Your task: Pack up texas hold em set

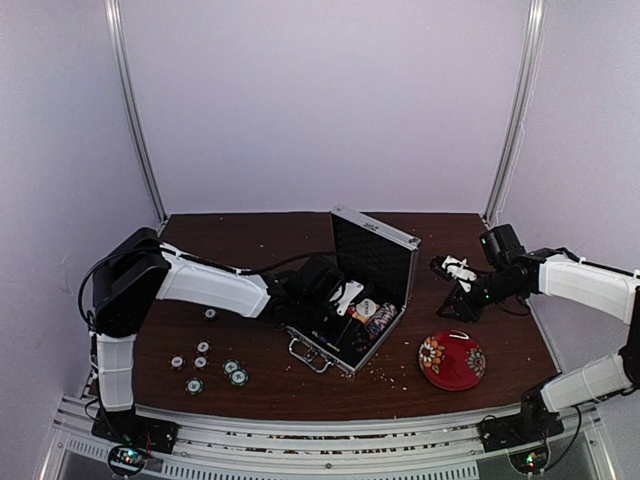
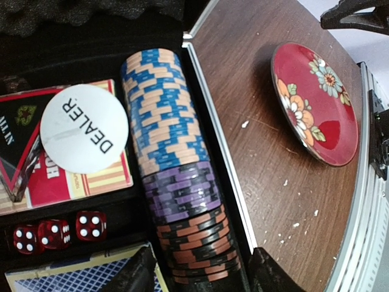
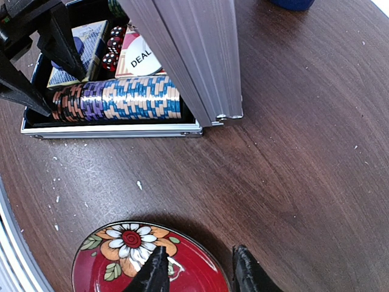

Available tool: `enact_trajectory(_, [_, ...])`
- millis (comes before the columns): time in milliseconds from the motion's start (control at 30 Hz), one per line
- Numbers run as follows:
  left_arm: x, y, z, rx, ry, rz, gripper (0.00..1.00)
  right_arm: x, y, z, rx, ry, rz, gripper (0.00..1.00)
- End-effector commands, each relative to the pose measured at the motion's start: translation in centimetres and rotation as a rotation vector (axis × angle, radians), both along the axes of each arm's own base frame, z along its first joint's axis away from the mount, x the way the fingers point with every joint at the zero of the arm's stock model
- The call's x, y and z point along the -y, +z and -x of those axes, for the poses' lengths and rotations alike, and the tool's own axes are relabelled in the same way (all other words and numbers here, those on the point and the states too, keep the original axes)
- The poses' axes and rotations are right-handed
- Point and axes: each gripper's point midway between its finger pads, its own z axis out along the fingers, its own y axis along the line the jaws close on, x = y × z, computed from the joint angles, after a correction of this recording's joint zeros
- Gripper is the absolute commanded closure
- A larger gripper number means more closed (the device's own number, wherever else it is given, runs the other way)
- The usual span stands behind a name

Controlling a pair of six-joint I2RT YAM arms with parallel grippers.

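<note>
The silver briefcase (image 1: pixel 385 240) stands open mid-table with its lid upright. Its black tray holds a row of poker chips (image 2: pixel 167 140) in blue-cream, purple and black-orange, a white DEALER button (image 2: pixel 84 128), red dice (image 2: pixel 55 231) and the blue-patterned card deck box (image 2: pixel 67 278). My left gripper (image 1: pixel 350 300) is inside the case. In the left wrist view it (image 2: pixel 203 277) is open, its fingers straddling the black-orange end of the chip row. Several loose chips (image 1: pixel 200 362) lie on the table to the left. My right gripper (image 3: pixel 197 274) is open and empty over the red bowl's rim.
The red floral bowl (image 1: pixel 452 360) sits front right of the case, also showing in the left wrist view (image 2: pixel 313 103) and the right wrist view (image 3: pixel 121 261). A dark blue mug (image 3: pixel 292 3) shows behind the case. White crumbs dot the wooden table (image 3: pixel 292 152).
</note>
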Motion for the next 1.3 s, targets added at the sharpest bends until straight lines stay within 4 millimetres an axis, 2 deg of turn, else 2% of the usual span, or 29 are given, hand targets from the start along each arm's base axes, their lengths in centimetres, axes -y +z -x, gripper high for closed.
enact_trajectory(0, [0.2, 3.3, -0.7, 0.070, -0.004, 0.025, 0.44, -0.1, 0.3, -0.2, 0.006, 0.006, -0.007, 0.64])
enact_trajectory(167, [-1.3, 5.7, -1.0, 0.144, -0.005, -0.026, 0.43, -0.1, 0.4, -0.2, 0.010, 0.007, -0.008, 0.64])
enact_trajectory(333, [-4.5, 6.6, -2.1, 0.229, 0.037, -0.171, 0.43, -0.1, 0.5, -0.2, 0.012, 0.007, -0.007, 0.64])
enact_trajectory(467, [-9.6, 6.5, -4.3, 0.247, 0.151, -0.297, 0.42, -0.1, 0.6, -0.2, 0.017, 0.008, -0.008, 0.64])
enact_trajectory(700, [-21.7, 5.7, -8.5, 0.160, 0.458, -0.417, 0.39, -0.1, 0.9, -0.2, 0.029, 0.009, -0.011, 0.64])
enact_trajectory(833, [-27.6, 5.3, -10.0, 0.136, 0.585, -0.499, 0.30, -0.1, 1.1, -0.2, 0.034, 0.010, -0.012, 0.64])
enact_trajectory(1033, [-32.9, 2.9, -10.5, 0.017, 0.648, -0.598, 0.25, -0.1, 0.9, -0.1, 0.024, 0.014, -0.009, 0.64])
enact_trajectory(1267, [-35.9, 0.2, -9.8, -0.103, 0.650, -0.658, 0.24, -0.1, 0.7, -0.1, 0.018, 0.014, -0.006, 0.64])
